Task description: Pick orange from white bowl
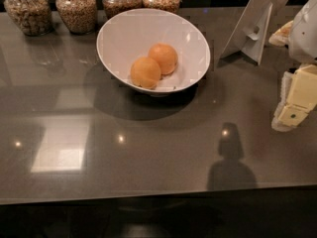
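Gripper: the cream-coloured gripper [293, 103] hangs at the far right edge of the view, well above the countertop and partly cut off. It is open. No fruit is in it.
Arm: a white arm housing [304, 29] rises above the gripper and runs out of view.
Countertop: a glossy grey-brown countertop [148, 152] spreads leftward and reflects ceiling lights.
Card stand: a white angled card stand [250, 26] sits behind and left of the gripper, between it and the bowl's far side.
White bowl: a wide white bowl [124, 38] stands upright left of the stand, well apart from the gripper. Its flaring walls hold the fruit at the bottom.
Orange: the orange [145, 72] rests low in the bowl on the near side. It looks the yellower of two and so is judged the target.
Twin orange: the twin orange [164, 58] touches it from behind and to the right, so it lies slightly nearer the gripper's side.
Orange relative to gripper: far to the gripper's left and a little further back, with the bowl's right wall between them. Reaching it likely means coming in over the rim from above.
Grain jars: four glass grain jars [77, 9] line the back edge behind the bowl.
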Tool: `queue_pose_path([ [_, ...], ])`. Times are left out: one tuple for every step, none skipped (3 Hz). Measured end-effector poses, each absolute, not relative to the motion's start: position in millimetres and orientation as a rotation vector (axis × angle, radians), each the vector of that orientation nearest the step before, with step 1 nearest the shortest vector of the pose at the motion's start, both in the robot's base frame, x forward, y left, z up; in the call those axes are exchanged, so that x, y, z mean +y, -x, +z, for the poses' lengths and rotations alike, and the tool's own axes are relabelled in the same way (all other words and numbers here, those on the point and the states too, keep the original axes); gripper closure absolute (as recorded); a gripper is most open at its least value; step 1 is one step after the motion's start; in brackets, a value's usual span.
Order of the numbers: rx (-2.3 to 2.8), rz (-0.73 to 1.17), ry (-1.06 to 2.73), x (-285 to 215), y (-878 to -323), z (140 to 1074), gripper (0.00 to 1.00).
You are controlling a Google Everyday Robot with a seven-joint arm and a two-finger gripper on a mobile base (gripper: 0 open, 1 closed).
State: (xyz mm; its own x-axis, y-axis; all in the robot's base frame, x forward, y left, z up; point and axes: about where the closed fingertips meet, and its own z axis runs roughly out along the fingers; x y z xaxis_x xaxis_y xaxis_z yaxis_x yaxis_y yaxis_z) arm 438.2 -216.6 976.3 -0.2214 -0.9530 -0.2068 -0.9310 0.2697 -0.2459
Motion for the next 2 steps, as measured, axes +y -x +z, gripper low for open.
queue_pose_path([
  [2.231, -0.099, 1.725, -217, -438, 976, 0.0],
  [2.11, -0.142, 1.789, -206, -452, 981, 0.0],
])
